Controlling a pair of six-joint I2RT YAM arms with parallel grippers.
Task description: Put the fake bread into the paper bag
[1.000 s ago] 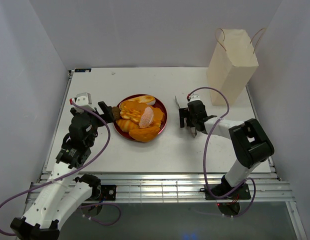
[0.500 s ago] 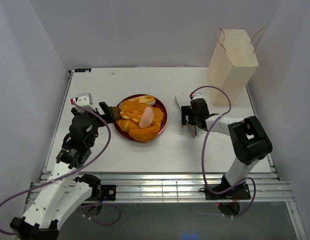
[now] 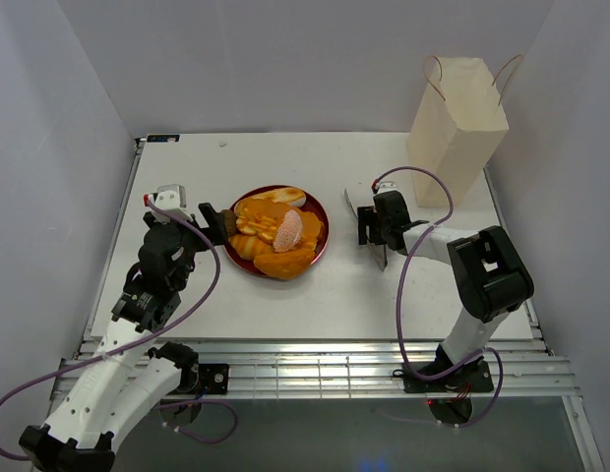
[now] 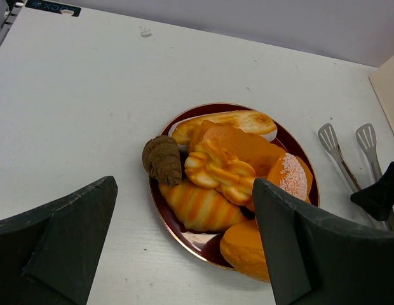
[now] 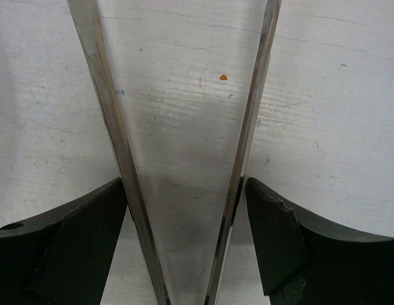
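**Top external view: bread heaped on the plate, right jaws on the tongs**

Seen from above, the left gripper point(image 3: 217, 223) hovered just beside the left rim of the dark red plate point(image 3: 322, 218). Its jaws were spread wide and held nothing. On the left wrist camera its two dark fingers point(image 4: 63, 241) framed the plate from the near side, apart from the food.

All of the fake bread point(image 3: 275, 234) lay piled on that plate, near the middle of the white table point(image 3: 285, 295). A brown croissant point(image 4: 163, 159) sat on the plate's left rim. A long loaf point(image 4: 225, 121) lay along the far side, a striped pastry point(image 4: 197, 206) along the near side, and a sugar-dusted piece point(image 4: 289, 178) leaned toward the right.

Right of the plate, the metal tongs point(image 3: 380, 254) lay in the grasp of the right gripper point(image 3: 376, 228). The right wrist camera showed the two fingers point(image 5: 63, 235) clamped against the outer edges of the tongs' slim arms, just above the tabletop.

Farthest right, the paper bag point(image 3: 457, 123) stood upright at the far right corner of the table, well apart from the plate. None of the bread was near it.
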